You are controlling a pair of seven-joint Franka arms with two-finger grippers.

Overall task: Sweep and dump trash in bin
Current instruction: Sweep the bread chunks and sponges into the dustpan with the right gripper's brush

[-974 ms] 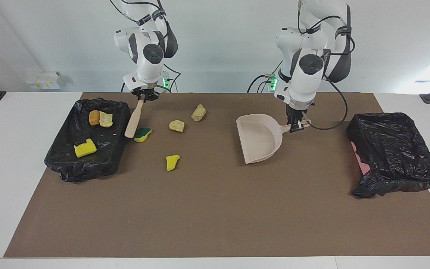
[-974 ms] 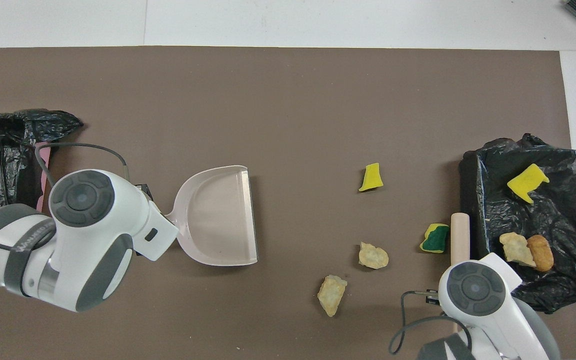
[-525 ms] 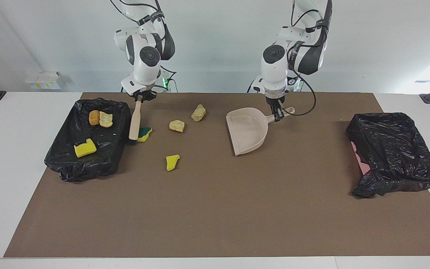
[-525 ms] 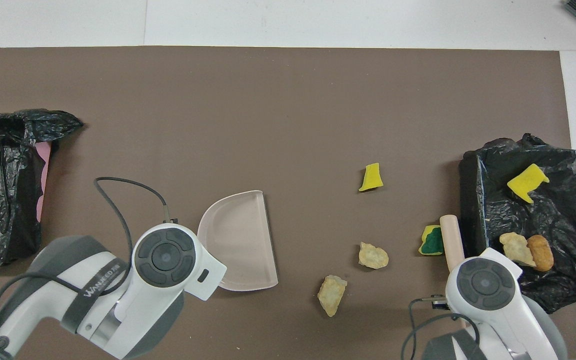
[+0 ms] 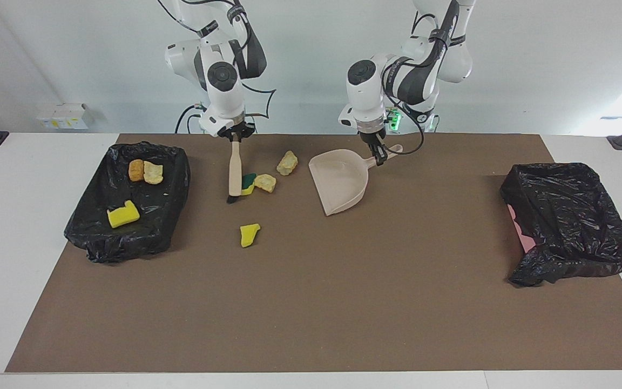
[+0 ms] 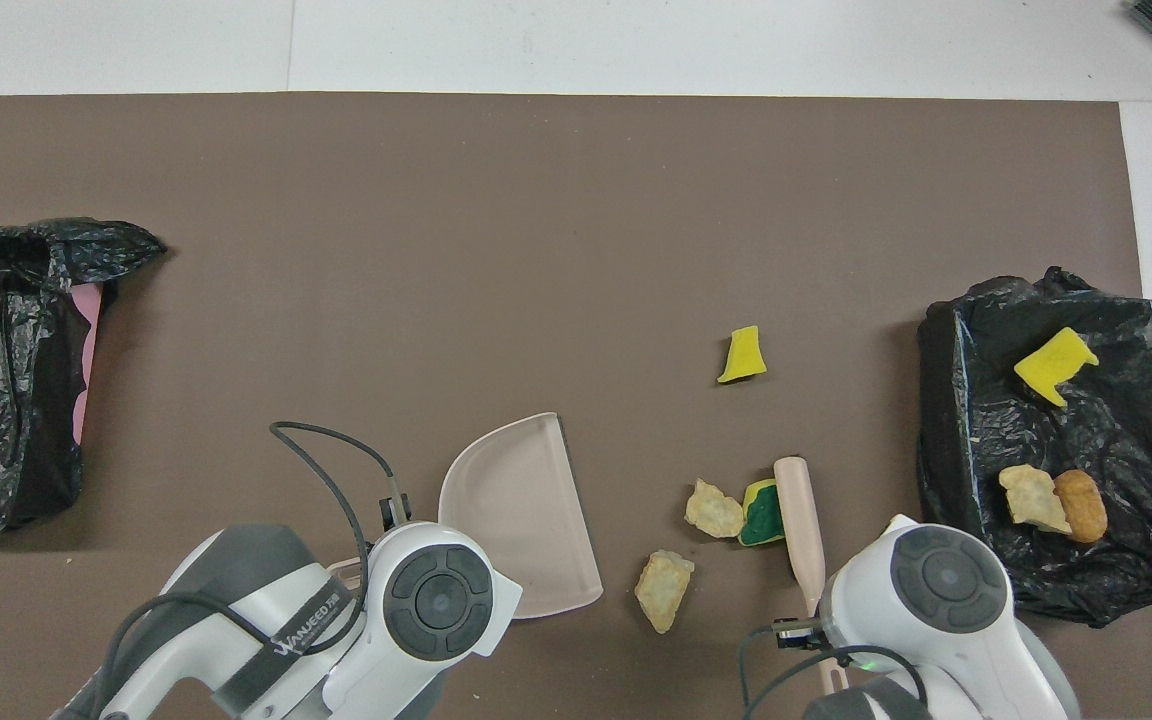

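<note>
Two lined bins sit at the table's ends: one [image 5: 127, 202] at the right arm's end holds three scraps [image 5: 123, 214], the other [image 5: 570, 221] stands at the left arm's end. Near the robots' edge, the brush [image 5: 234, 170] touches a sponge [image 5: 247, 183], which touches a chunk [image 5: 265, 183]; another chunk [image 5: 287, 162] lies between these and the dustpan [image 5: 339, 181]. One scrap [image 5: 249, 235] lies farther out.

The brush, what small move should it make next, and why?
Probably a short further push toward the dustpan. The right end effector holds the brush with its head against the green-faced sponge, which touches a tan chunk. The dustpan, held by the left end effector, lies beside them, mouth turned their way, with bare mat between.
</note>
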